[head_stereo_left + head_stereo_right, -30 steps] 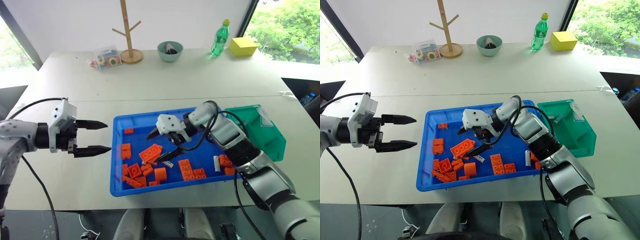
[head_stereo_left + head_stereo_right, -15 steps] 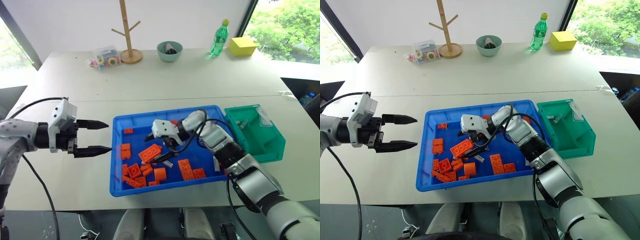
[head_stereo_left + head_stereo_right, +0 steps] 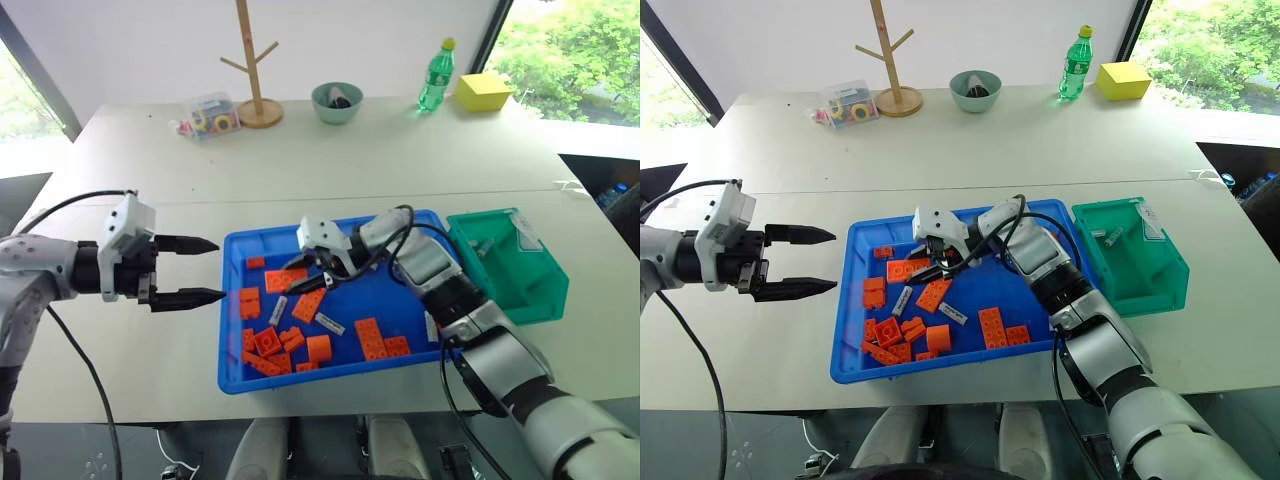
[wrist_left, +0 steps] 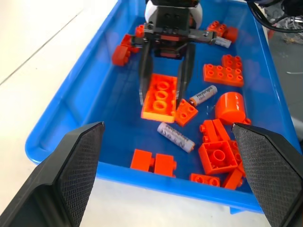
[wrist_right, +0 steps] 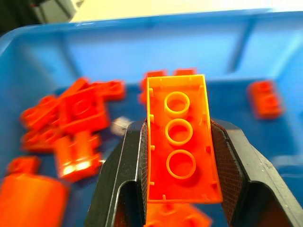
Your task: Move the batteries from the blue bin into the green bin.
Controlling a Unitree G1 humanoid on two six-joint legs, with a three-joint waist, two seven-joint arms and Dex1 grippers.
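The blue bin [image 3: 385, 300] lies on the table in front of me, holding orange bricks and loose batteries. One battery [image 3: 277, 311] lies near the bin's left side, another battery [image 3: 330, 324] at its middle, and a third battery [image 3: 432, 327] by the right wall. My right gripper [image 3: 298, 280] reaches into the far left part of the bin and is shut on an orange brick [image 5: 181, 142], low over the bin floor. My left gripper [image 3: 216, 268] hovers open just left of the bin, holding nothing. The green bin [image 3: 505, 270] stands against the blue bin's right side with batteries [image 3: 1110, 237] inside.
Several orange bricks [image 3: 270, 345] crowd the near left of the blue bin. Along the far table edge stand a wooden branch stand [image 3: 258, 60], a clear box of rings [image 3: 210, 114], a pale-green bowl [image 3: 339, 102], a green bottle [image 3: 437, 75] and a yellow block [image 3: 484, 92].
My right gripper has moved left and farther into the bin and closed on an orange brick. Bricks have shifted, and a battery now shows at the left. The left arm stayed put.
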